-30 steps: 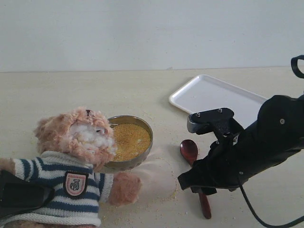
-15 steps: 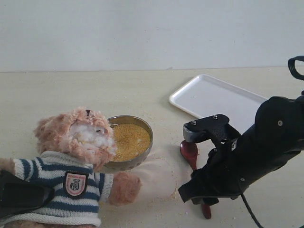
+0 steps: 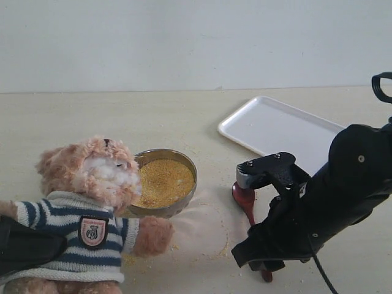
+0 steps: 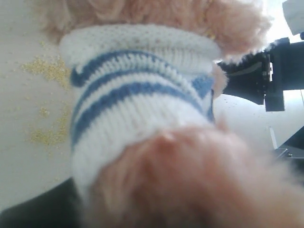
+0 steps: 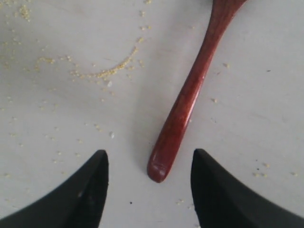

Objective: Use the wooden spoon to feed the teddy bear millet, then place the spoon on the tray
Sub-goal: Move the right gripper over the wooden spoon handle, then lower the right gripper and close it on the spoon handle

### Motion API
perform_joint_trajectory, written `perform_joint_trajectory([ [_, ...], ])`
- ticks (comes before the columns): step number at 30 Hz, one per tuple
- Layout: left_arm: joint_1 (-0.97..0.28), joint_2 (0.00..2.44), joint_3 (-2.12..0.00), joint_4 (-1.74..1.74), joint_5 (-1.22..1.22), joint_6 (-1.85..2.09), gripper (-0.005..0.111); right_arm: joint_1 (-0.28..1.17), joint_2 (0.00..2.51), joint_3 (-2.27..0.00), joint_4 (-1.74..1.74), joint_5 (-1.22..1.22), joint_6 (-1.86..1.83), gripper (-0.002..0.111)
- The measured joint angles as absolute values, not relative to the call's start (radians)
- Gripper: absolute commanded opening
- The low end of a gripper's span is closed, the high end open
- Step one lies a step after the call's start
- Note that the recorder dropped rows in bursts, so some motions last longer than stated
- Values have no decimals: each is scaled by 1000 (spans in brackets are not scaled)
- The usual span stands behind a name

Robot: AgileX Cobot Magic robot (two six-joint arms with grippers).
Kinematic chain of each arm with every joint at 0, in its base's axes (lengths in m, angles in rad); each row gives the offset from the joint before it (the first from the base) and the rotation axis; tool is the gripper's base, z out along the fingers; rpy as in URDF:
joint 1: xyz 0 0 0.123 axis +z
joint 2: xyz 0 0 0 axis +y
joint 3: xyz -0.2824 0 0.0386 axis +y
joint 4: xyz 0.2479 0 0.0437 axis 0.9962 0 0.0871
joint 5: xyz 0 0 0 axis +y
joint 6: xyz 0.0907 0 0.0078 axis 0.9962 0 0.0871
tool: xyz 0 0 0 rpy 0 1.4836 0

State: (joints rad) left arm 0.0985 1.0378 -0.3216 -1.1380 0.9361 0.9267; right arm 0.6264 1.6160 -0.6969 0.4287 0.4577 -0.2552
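Note:
The teddy bear (image 3: 92, 184) in its striped sweater sits at the front left, its head beside the steel bowl of millet (image 3: 164, 182). Its sweater and fur (image 4: 142, 109) fill the left wrist view and hide one of my left gripper's fingers. My left gripper (image 3: 24, 248) is pressed against the bear's side and appears shut on it. The wooden spoon (image 3: 245, 197) lies on the table right of the bowl. My right gripper (image 5: 149, 153) hangs open just above the table, one finger on each side of the spoon handle's end (image 5: 159, 166), touching neither. The white tray (image 3: 275, 130) lies behind.
Loose millet is scattered on the table in front of the bowl (image 3: 211, 245), around the spoon handle (image 5: 109, 71) and beside the bear (image 4: 47, 71). My bulky right arm (image 3: 324, 202) covers most of the spoon's handle in the exterior view.
The bear has tipped back and shifted left, its muzzle now covering less of the bowl. My right arm has sunk lower over the spoon's handle.

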Motion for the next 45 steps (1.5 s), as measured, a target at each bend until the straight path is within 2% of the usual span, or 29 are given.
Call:
perform_joint_trajectory([
  [10, 99, 1038, -322, -1031, 855, 811, 5, 626, 1616, -697, 429, 466, -265, 53],
  [13, 150, 1038, -322, -1021, 842, 789, 5, 626, 1616, -697, 429, 470, -269, 53],
  [17, 198, 1068, -322, -1052, 903, 846, 5, 626, 1616, -697, 429, 472, -276, 53],
  [24, 198, 1217, -322, -1091, 954, 930, 5, 626, 1616, -697, 429, 470, -276, 53],
  [29, 221, 1227, -322, -1095, 961, 932, 5, 626, 1616, -697, 425, 474, -280, 53],
  [38, 350, 1227, -330, -1089, 1009, 932, 5, 626, 1616, -697, 424, 483, -287, 53],
  [45, 359, 1227, -330, -1089, 1014, 932, 5, 626, 1616, -697, 423, 481, -287, 53],
])
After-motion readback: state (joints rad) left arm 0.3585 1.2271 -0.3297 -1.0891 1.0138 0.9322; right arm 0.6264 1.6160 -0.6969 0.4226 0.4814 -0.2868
